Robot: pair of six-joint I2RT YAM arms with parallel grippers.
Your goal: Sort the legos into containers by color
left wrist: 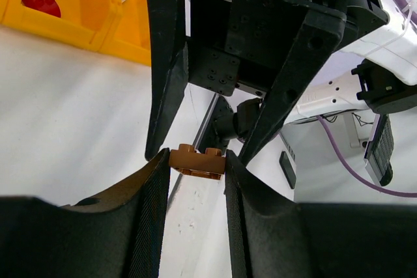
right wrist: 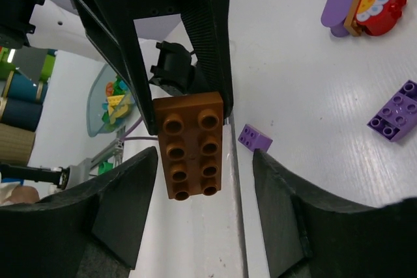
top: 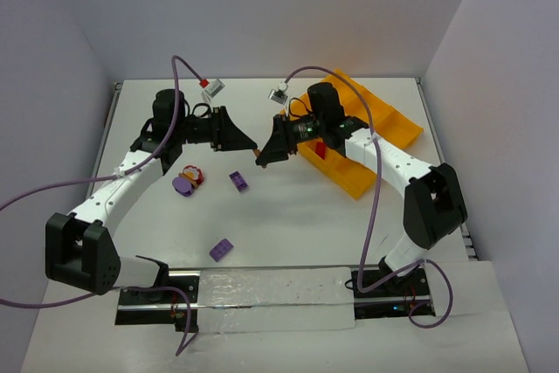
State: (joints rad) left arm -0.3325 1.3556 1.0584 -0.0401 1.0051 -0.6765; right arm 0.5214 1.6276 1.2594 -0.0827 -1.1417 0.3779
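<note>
Left wrist view: left gripper (left wrist: 197, 168) has its jaws clenched on the brown brick (left wrist: 195, 159), held in the air above the counter (left wrist: 65, 115). The right gripper (right wrist: 205, 157) faces it tip to tip. Its jaws stand released on either side of the brick, with a gap on both sides in the right wrist view.

On the counter lie a purple brick (top: 238, 181), a second purple brick (top: 221, 250) nearer the bases, and a purple-red-white cluster (top: 186, 181). The orange-yellow tray (top: 395, 121) sits far right, with a red brick (top: 320, 150) in one compartment.
</note>
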